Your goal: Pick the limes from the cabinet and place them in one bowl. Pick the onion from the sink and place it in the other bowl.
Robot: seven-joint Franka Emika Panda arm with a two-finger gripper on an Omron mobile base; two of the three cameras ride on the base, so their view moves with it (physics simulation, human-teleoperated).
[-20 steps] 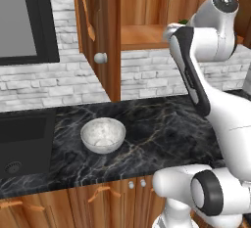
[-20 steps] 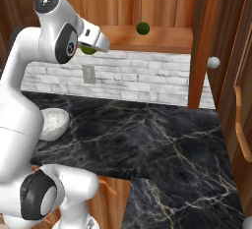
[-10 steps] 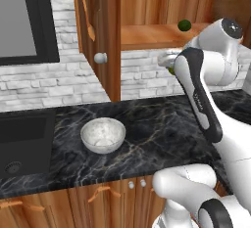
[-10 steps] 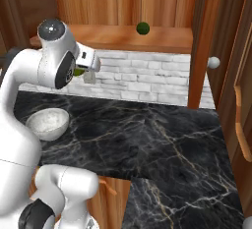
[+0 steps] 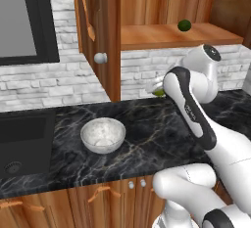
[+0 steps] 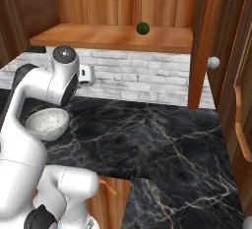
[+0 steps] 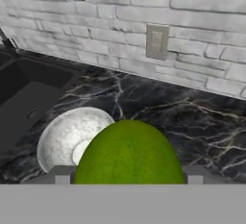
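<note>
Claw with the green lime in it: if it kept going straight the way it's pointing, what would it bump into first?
Probably the speckled bowl. The claw, shut on the bright lime, points down toward the bowl on the dark counter. Depth is hard to judge.

1. Cabinet (image 5: 100, 31): reddish-brown wood, visible grain, satin; knob (image 5: 100, 58) smooth silver metal.
2. Counter (image 6: 162, 139): black marble, pale veins, polished.
3. Wall (image 7: 202, 26): whitish brick, rough, matt.
4. Bowl (image 5: 103, 135): grey-white, speckled inside, smooth.
5. Sink (image 5: 22, 141): black, matt.
6. Lime (image 7: 129, 153): bright green, finely dimpled, matt.
7. Dark lime (image 6: 142, 28): deep green, dull.
8. Arm (image 5: 188, 100): white glossy plastic, dark joints.
</note>
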